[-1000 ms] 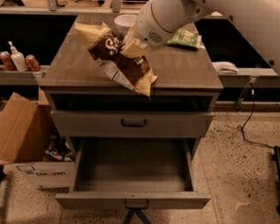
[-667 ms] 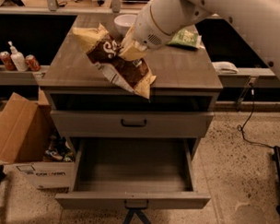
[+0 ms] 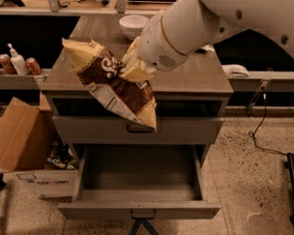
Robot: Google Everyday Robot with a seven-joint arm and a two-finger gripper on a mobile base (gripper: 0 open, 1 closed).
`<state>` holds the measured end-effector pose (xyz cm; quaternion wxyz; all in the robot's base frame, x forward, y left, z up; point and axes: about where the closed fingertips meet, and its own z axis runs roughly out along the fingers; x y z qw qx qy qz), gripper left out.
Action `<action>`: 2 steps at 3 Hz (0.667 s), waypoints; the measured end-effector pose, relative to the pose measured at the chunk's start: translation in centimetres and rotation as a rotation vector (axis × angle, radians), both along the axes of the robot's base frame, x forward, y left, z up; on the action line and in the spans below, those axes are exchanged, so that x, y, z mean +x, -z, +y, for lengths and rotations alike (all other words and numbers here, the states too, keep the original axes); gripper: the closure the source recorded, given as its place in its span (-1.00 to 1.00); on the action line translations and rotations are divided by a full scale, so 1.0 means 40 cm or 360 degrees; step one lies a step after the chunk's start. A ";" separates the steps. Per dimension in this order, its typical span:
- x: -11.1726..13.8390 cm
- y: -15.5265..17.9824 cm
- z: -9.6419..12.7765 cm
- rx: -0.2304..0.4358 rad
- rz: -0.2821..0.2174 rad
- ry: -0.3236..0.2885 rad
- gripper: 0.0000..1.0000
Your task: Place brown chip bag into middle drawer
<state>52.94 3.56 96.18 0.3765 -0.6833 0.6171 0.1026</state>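
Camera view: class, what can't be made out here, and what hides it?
All in the camera view:
- Lettering on bag: gripper, holding it above the cabinet front, covers part.
- Open drawer, its tape: cut off by bottom edge.
- Upper handle: bag's corner overlaps it.

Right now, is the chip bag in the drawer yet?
No, the tool holds the bag up at the cabinet front, above the open drawer.

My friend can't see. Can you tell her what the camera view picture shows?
The robot's claw grips a brown chip bag, holding it in the air above the open middle drawer of a grey cabinet. A white bowl sits on the cabinet top.
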 end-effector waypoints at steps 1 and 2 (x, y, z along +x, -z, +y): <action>-0.086 0.016 -0.003 -0.0027 0.0051 -0.0005 1.00; -0.121 0.102 -0.006 -0.0057 0.0207 0.0002 1.00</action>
